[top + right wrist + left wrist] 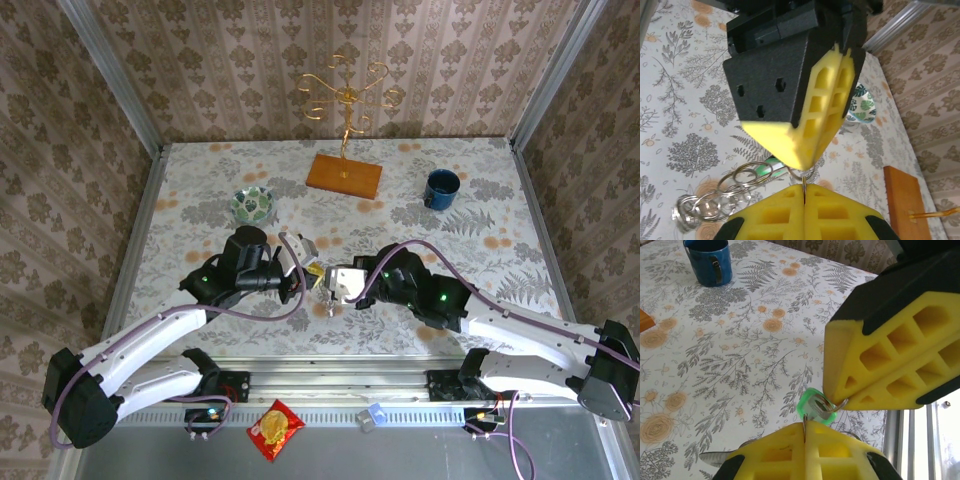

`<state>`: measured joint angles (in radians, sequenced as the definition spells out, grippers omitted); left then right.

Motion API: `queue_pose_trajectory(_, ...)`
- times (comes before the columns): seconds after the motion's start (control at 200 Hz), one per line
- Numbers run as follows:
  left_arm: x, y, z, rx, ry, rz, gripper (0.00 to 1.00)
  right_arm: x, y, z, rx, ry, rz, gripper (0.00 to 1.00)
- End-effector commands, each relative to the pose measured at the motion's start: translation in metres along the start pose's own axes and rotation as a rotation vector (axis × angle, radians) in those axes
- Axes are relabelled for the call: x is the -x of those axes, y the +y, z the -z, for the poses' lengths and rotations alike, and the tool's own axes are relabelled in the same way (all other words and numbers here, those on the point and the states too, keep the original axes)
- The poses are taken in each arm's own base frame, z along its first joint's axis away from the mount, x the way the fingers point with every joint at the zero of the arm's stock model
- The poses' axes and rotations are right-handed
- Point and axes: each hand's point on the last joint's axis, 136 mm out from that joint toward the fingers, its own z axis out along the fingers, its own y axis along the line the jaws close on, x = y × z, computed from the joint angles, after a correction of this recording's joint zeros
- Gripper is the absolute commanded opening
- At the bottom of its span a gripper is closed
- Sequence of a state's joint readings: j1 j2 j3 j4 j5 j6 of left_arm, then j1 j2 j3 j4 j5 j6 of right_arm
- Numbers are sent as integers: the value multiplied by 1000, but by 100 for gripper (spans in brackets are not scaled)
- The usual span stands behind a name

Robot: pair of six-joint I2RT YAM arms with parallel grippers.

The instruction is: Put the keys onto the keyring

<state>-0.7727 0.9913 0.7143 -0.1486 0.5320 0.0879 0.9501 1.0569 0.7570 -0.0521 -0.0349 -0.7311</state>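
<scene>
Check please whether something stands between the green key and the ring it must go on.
Nothing visible does. The green key sits right at the wire ring, in the small gap between the left claw and the right claw, both shut.

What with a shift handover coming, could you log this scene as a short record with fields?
left gripper: jaws shut, apparently on the metal part of the green-headed key
right gripper: jaws shut on a wire loop of the keyring
arms: tips meet over the table centre
keyring: linked silver rings trailing to one side
key vs ring: touching; whether threaded on is unclear
far side: blue mug, patterned bowl, wooden stand
near edge: red packet
</scene>
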Motion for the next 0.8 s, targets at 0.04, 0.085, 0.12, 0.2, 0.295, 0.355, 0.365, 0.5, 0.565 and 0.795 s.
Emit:
queue_pose_trajectory(0.04, 29, -7, 6, -35, -82, -7, 0, 11, -10, 1, -43, -29, 23, 0)
queue_pose_trajectory(0.085, 30, -6, 5, -34, -83, -7, 0, 11, -12, 0, -49, -27, 15, 0)
queue_pose_trajectory(0.12, 29, -6, 5, -31, -79, -7, 0, 11, -12, -1, -47, -23, 10, 0)
queue_pose_trajectory(0.2, 28, -5, 4, -28, -76, -5, 0, 11, -10, -3, -34, -27, 7, 0)
queue_pose_trajectory(0.295, 29, -4, 4, -24, -78, -11, 0, 11, -10, -4, -30, -23, 8, 0)
queue_pose_trajectory(0.355, 29, -4, 4, -24, -82, -15, 0, 9, -10, -4, -33, -17, 9, 0)
queue_pose_trajectory(0.365, 29, -4, 4, -24, -82, -15, 0, 9, -10, -5, -33, -15, 10, 0)
queue_pose_trajectory(0.5, 27, -4, 4, -22, -74, -21, 0, 8, -16, -3, -68, -7, 5, 0)
queue_pose_trajectory(0.565, 27, -4, 5, -22, -77, -25, 0, 8, -18, -2, -79, -7, 7, 0)
queue_pose_trajectory(0.795, 27, -4, 4, -21, -75, -27, 0, 10, -24, 0, -112, -13, 7, 0)
